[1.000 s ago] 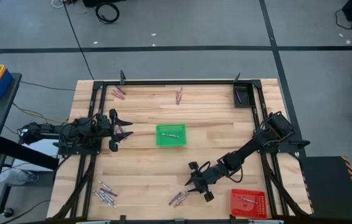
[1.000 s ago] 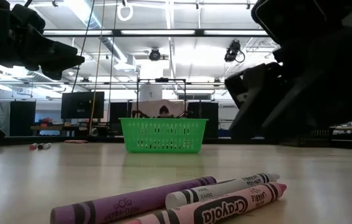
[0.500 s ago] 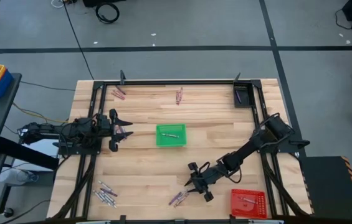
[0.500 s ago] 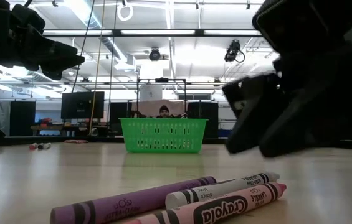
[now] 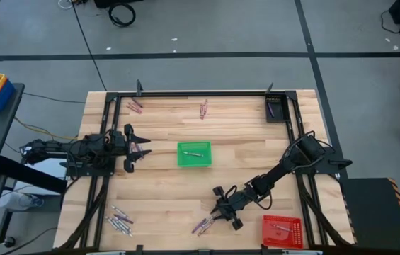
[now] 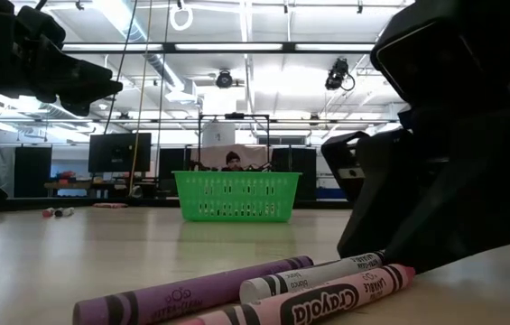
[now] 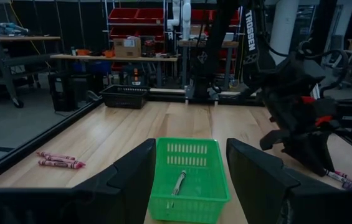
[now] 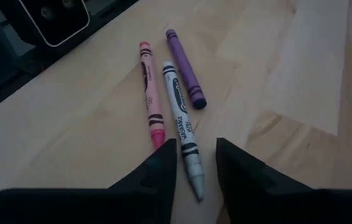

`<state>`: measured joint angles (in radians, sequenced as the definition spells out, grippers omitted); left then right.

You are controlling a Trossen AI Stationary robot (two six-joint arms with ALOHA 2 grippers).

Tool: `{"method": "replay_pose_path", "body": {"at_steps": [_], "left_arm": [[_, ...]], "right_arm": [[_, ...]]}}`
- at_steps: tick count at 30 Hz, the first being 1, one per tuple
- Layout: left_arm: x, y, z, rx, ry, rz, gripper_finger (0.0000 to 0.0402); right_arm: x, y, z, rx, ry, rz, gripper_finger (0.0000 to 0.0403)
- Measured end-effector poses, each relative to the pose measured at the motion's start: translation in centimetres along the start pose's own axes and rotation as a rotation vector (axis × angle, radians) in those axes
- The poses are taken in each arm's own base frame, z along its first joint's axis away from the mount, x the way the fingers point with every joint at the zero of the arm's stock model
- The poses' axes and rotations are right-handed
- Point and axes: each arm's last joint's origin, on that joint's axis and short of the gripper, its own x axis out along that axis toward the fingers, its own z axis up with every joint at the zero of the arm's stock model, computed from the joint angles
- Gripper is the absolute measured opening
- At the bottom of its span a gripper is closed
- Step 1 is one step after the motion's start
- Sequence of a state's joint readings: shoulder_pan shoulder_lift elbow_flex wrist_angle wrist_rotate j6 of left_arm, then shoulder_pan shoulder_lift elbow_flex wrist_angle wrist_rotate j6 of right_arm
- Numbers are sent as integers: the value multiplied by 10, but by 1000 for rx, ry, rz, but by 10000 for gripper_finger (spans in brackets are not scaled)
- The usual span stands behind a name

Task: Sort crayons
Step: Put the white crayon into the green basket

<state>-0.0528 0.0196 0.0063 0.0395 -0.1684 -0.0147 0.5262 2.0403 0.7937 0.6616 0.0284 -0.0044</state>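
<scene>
Three crayons lie side by side near the table's front edge [image 5: 202,226]: a pink one [image 8: 149,93], a grey-white one [image 8: 182,127] and a purple one [image 8: 187,70]. My right gripper [image 8: 194,143] slants down over them, open. Its fingers stand on either side of the grey-white crayon's pointed end with a gap at each side. In the low view it looms just behind the crayons [image 6: 322,273]. My left gripper [image 5: 137,148] waits open and level at the table's left, facing the green tray [image 7: 188,186], which holds one crayon [image 7: 179,182].
A red tray [image 5: 282,230] stands at the front right and a dark tray [image 5: 276,108] at the back right. More crayons lie at the back left [image 5: 135,106], back middle [image 5: 203,108], front left [image 5: 120,220] and beside my left gripper [image 5: 143,151].
My right gripper has sunk toward the three crayons at the front edge; in the low view it now reaches down to them. The crayons have stayed where they were.
</scene>
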Motion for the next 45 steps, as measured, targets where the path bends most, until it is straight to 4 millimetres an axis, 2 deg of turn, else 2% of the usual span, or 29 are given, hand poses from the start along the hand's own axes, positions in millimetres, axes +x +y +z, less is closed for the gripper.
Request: {"method": "replay_pose_path", "body": {"at_steps": [10, 17, 22, 24, 29, 34, 39, 45], "left_arm": [[0, 0, 0, 0, -1, 0, 208], [0, 0, 0, 0, -1, 0, 208], [0, 0, 0, 0, -1, 0, 208], [0, 0, 0, 0, -1, 0, 208], [0, 0, 0, 0, -1, 0, 208], [0, 0, 0, 0, -1, 0, 208], [0, 0, 0, 0, -1, 0, 208], [0, 0, 0, 0, -1, 0, 208]], "right_arm": [[0, 1, 0, -22, 1, 26, 38], [-6, 1, 6, -20, 2, 27, 36], [-30, 1, 36, -36, -61, 21, 37], [-41, -4, 48, -38, -86, -36, 37], [-68, -35, 72, 14, -146, -335, 37], [-78, -81, 68, 113, -113, -589, 37], [-74, -124, 47, 203, -55, -631, 37], [-71, -147, 36, 297, -33, -667, 48]]}}
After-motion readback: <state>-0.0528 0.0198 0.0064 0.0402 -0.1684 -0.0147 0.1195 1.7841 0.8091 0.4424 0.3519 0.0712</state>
